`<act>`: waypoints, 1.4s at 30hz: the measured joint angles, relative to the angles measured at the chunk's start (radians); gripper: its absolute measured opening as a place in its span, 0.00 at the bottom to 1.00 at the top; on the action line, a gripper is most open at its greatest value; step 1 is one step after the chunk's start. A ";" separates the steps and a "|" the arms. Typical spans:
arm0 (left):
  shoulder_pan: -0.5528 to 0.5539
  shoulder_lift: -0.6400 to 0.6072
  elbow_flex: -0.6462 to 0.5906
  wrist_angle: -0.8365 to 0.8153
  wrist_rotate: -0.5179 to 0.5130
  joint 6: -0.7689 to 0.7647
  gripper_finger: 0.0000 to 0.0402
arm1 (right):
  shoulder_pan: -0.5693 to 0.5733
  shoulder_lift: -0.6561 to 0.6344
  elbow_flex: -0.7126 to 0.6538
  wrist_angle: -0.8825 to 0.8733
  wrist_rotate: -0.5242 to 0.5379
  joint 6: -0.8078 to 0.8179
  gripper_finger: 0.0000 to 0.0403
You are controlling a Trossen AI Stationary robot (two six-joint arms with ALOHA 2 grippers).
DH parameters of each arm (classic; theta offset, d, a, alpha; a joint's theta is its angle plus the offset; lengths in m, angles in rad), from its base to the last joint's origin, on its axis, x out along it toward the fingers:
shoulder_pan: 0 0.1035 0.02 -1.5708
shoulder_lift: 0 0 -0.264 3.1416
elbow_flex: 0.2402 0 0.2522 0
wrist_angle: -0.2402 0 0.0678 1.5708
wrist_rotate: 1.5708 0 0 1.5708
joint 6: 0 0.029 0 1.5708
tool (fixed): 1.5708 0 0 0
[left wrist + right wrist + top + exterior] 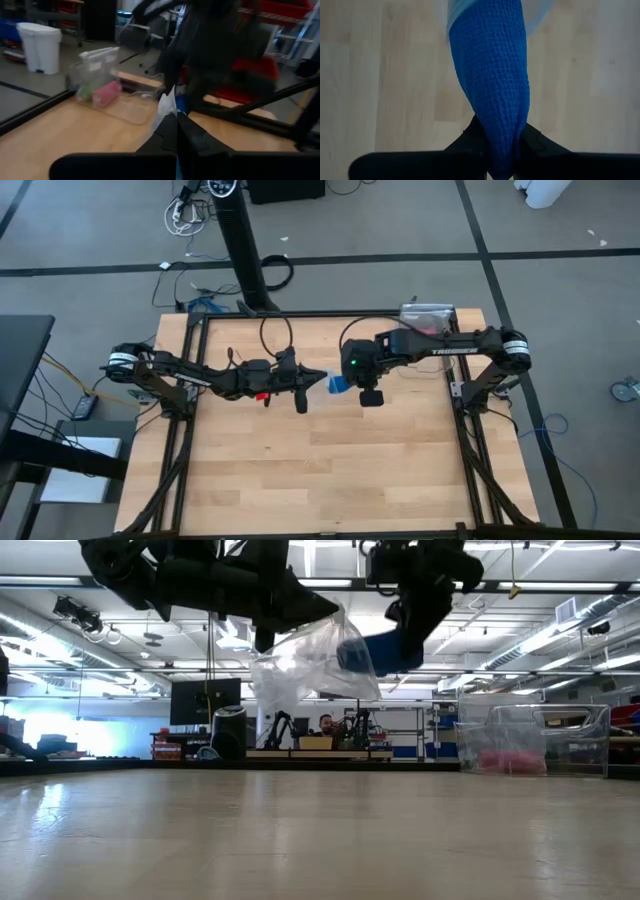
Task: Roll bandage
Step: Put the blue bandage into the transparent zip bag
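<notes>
my right gripper (502, 150) is clenched on the bandage (492, 75), blue waffle fabric pinched between both fingers and running out away from the wrist, its far end going into a clear plastic bag (310, 660). bandage is up in the air, well above the table (330, 470), not touching the wood. my left gripper (176, 134) is closed on the near edge of the same bag, fingers pressed together with the plastic sticking out past the tips. the two grippers are near each other over the table's middle, bag and bandage between them. farther back, a clear bin (535, 740) holding a pink roll (510, 760) sits at the table's far right corner. beyond that, a person (326, 726) at a desk.
</notes>
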 joint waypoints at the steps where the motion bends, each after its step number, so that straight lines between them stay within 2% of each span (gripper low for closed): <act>1: 0.000 0.000 0.009 -0.008 0.011 -0.012 0.00 | 0.001 0.018 0.000 0.002 -0.001 -0.005 0.11; 8: 0.002 0.000 0.054 -0.167 0.016 -0.073 0.00 | 0.012 0.069 0.000 0.049 0.059 -0.051 0.11; 14: 0.002 0.000 0.054 -0.176 0.014 -0.090 0.00 | 0.028 0.030 0.001 0.163 0.106 -0.069 0.11; 17: 0.003 0.000 0.054 -0.182 0.010 -0.100 0.00 | 0.047 0.033 0.001 0.170 0.105 -0.112 0.11; 20: 0.002 0.000 0.054 -0.181 -0.007 -0.100 0.00 | 0.064 0.033 0.000 0.170 0.051 -0.117 0.11; 26: -0.001 0.000 0.053 -0.126 -0.014 -0.073 0.00 | 0.076 0.033 -0.008 0.184 0.021 0.025 0.11; 35: -0.051 0.008 0.053 -0.120 -0.105 -0.018 0.00 | 0.113 0.026 -0.156 0.439 0.026 0.272 0.11; 42: -0.080 0.062 0.033 -0.072 -0.150 0.016 0.00 | 0.138 0.008 -0.204 0.464 0.071 0.343 0.11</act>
